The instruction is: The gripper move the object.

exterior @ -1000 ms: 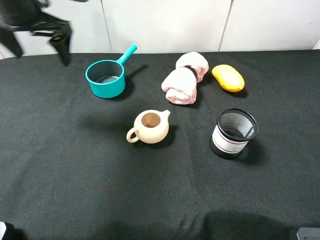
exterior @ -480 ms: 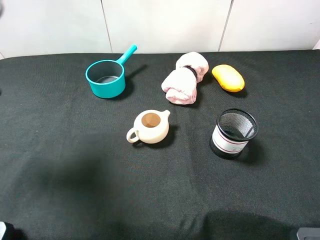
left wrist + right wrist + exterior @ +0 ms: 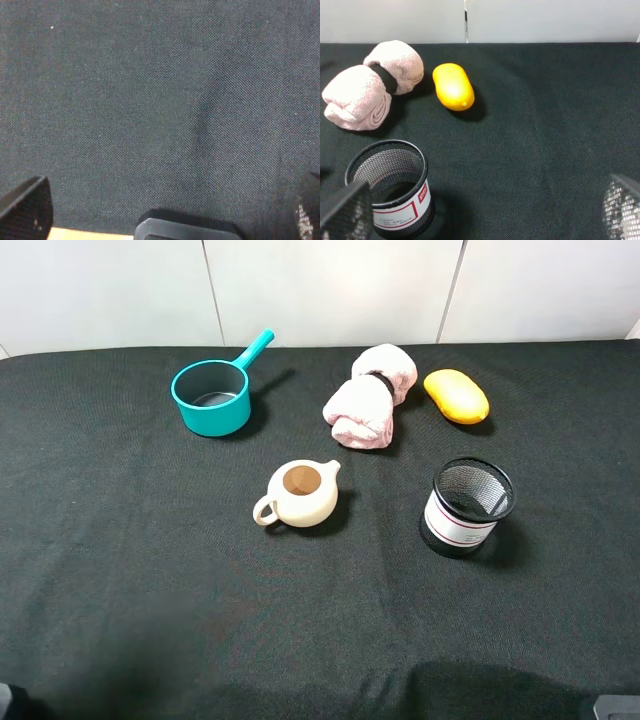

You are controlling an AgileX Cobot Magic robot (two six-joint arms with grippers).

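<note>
The pale-pink rolled towel bundle [image 3: 370,398] with a black band at its middle lies at the back centre of the black cloth, between the teal pot and the yellow fruit. It also shows in the right wrist view [image 3: 370,85]. My right gripper [image 3: 485,207] is open and empty, well short of the towel, with the mesh cup between them. My left gripper [image 3: 167,210] is open and empty over bare black cloth near the table's edge. Neither claw shows clearly in the exterior high view.
A teal saucepan [image 3: 212,395] stands back left. A cream teapot [image 3: 300,494] sits in the middle. A yellow-orange oval fruit [image 3: 457,396] lies right of the towel. A black mesh cup [image 3: 467,506] stands front right and also shows in the right wrist view [image 3: 392,187].
The left arm, blurred at the back left one second ago, has left the exterior high view. Its shadow has slid toward the front. The objects have not moved.
</note>
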